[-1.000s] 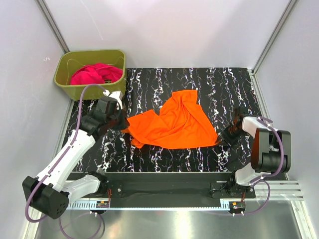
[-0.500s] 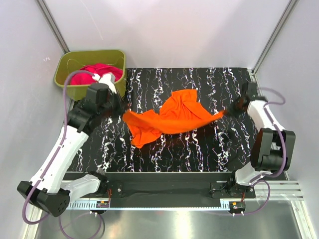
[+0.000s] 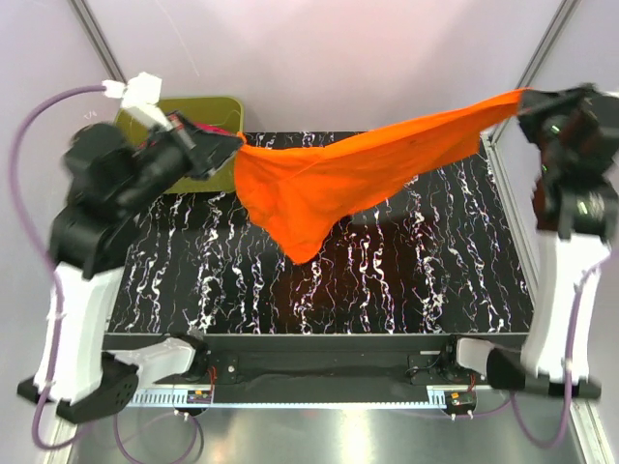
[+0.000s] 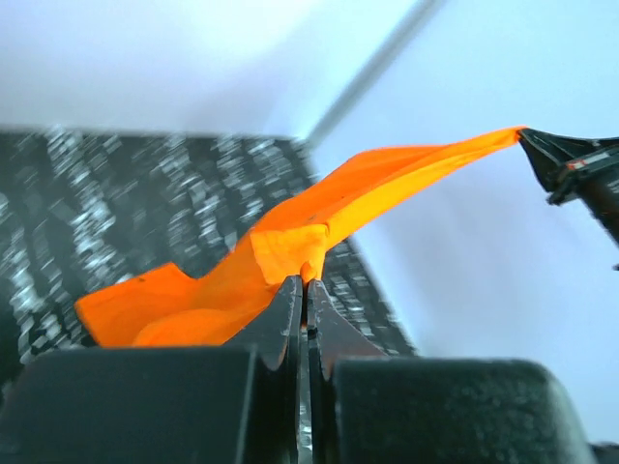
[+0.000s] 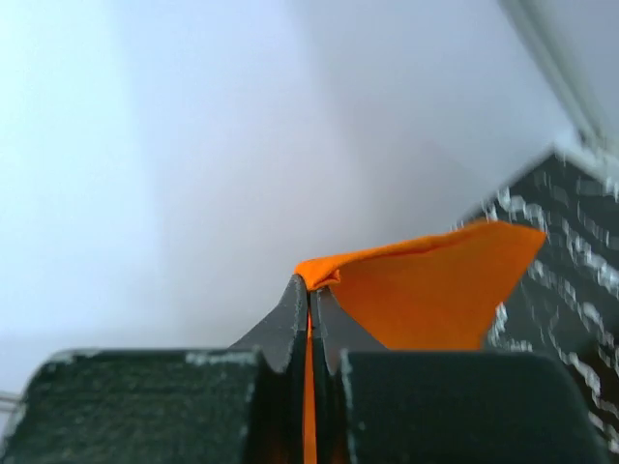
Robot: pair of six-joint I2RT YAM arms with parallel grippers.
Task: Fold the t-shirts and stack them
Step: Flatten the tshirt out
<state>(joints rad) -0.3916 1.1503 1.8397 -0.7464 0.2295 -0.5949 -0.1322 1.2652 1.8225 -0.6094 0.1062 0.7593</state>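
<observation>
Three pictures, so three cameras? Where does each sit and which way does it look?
Top external: fixed above and behind, looking down on the table; left arm and right arm hold the orange t-shirt stretched between them.
Left wrist: on the left arm, looking past the shut left gripper along the shirt to the right gripper.
Right wrist: on the right arm, looking past its shut fingers at the shirt corner and wall.
Shared: all show the shirt.

Site is presenting as a robotics lab test cell. Plain white panels (image 3: 338,58) are closing in the black marble-patterned table (image 3: 435,280) behind and to the outer side of the left claw (image 3: 232,145) and right claw (image 3: 527,97), with bare metal corner posts (image 3: 99,39) framing them. Two arms (image 3: 82,309) are standing bolted to a black base rail (image 3: 319,362) below both claws, purple cabling (image 3: 46,102) hanging exposed.
</observation>
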